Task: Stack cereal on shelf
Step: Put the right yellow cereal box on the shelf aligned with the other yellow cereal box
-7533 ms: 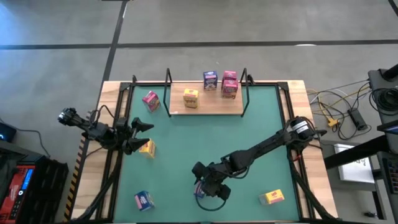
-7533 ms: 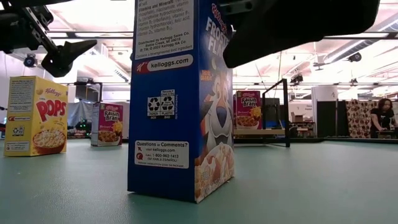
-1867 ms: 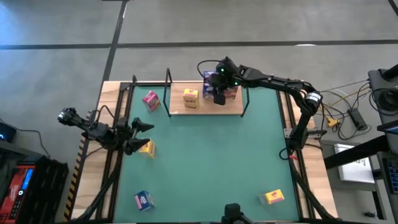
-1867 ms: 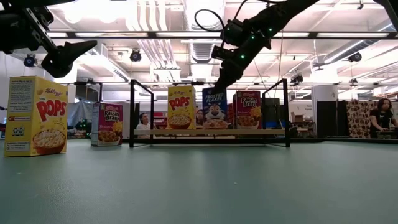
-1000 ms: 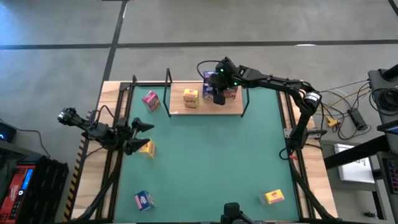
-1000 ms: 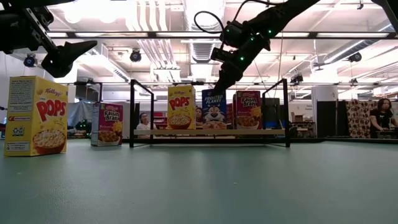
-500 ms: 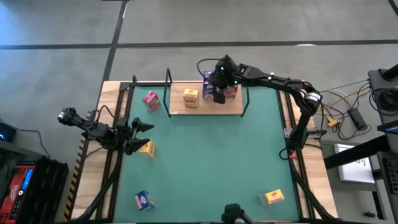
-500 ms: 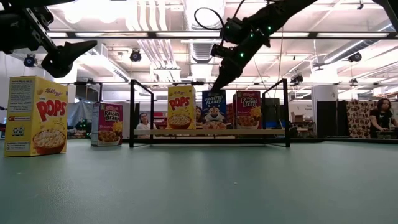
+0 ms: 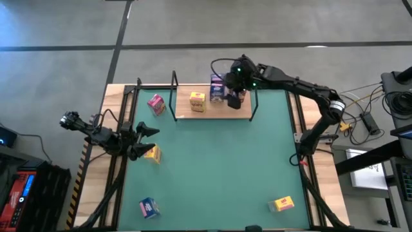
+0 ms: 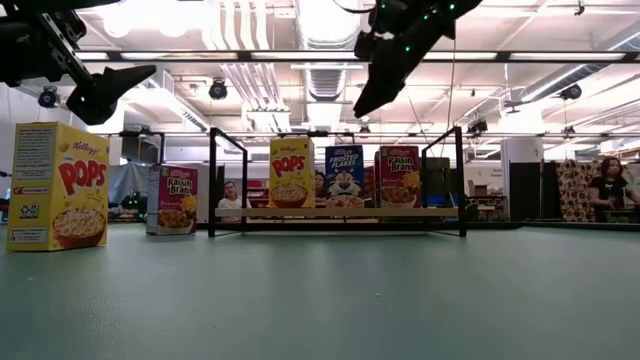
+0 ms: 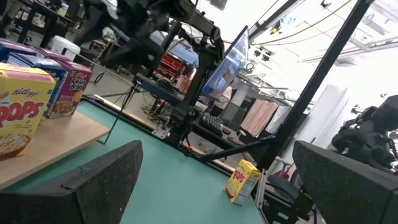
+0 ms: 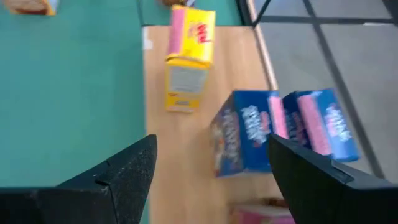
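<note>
The shelf (image 9: 212, 113) stands at the table's far edge, a light-wood board between black uprights. On it stand a yellow box (image 9: 197, 101), two blue boxes (image 9: 217, 88) and two pink boxes (image 10: 398, 176), all upright on their bases. My right gripper (image 9: 234, 101) hangs open and empty above the shelf, high over the boxes in the low view (image 10: 375, 95). Its wrist view looks down on the yellow box (image 12: 189, 59) and the blue boxes (image 12: 239, 134). My left gripper (image 9: 149, 142) is open and empty at the table's left, just above a loose yellow box (image 9: 152, 153).
Loose boxes stand on the green mat: a pink one (image 9: 156, 104) left of the shelf, a blue one (image 9: 149, 207) at the near left, a yellow one (image 9: 282, 204) at the near right. A person (image 10: 610, 185) shows in the room behind.
My right gripper has risen from low over the near middle of the table and moved to above the shelf. The blue boxes stand upright on the shelf between the yellow and pink ones.
</note>
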`<state>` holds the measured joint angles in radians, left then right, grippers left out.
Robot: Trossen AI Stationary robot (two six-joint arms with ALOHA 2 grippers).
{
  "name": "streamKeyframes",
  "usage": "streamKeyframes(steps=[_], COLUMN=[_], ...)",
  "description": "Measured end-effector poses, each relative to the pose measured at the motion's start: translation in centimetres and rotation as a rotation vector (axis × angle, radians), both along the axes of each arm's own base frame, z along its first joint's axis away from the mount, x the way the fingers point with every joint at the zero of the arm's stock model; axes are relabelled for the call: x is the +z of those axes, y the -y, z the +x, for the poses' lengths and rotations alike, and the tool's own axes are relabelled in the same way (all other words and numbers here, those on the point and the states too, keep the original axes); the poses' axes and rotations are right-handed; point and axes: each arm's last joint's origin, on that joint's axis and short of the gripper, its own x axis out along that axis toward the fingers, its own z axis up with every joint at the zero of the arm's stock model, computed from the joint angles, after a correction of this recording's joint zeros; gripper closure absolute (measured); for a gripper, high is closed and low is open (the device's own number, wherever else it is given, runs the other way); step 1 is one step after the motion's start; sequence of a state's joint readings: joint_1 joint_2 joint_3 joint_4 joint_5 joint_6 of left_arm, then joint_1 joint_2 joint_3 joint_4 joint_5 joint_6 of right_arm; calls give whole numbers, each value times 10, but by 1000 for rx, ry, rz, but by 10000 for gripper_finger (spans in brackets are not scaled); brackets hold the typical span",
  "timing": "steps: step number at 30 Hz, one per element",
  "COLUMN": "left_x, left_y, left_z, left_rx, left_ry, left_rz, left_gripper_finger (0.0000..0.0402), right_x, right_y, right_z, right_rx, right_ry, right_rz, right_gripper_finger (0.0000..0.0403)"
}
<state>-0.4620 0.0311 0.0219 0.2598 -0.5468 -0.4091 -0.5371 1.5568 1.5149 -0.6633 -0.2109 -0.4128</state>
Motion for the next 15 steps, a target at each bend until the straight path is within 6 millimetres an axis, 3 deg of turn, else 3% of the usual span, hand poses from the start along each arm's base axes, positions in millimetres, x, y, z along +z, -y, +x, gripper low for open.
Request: streamKeyframes(steps=[7, 15], left_x=[0, 0], left_y=[0, 0], left_z=[0, 0], left_rx=[0, 0], left_ry=[0, 0], left_rz=[0, 0], left_gripper_finger=[3, 3], right_x=[3, -13], right_y=[-39, -107], right_z=[-10, -29], right_rx=[37, 73], right_ry=[-10, -4], right_rz=[59, 69], right_gripper_finger=[122, 122])
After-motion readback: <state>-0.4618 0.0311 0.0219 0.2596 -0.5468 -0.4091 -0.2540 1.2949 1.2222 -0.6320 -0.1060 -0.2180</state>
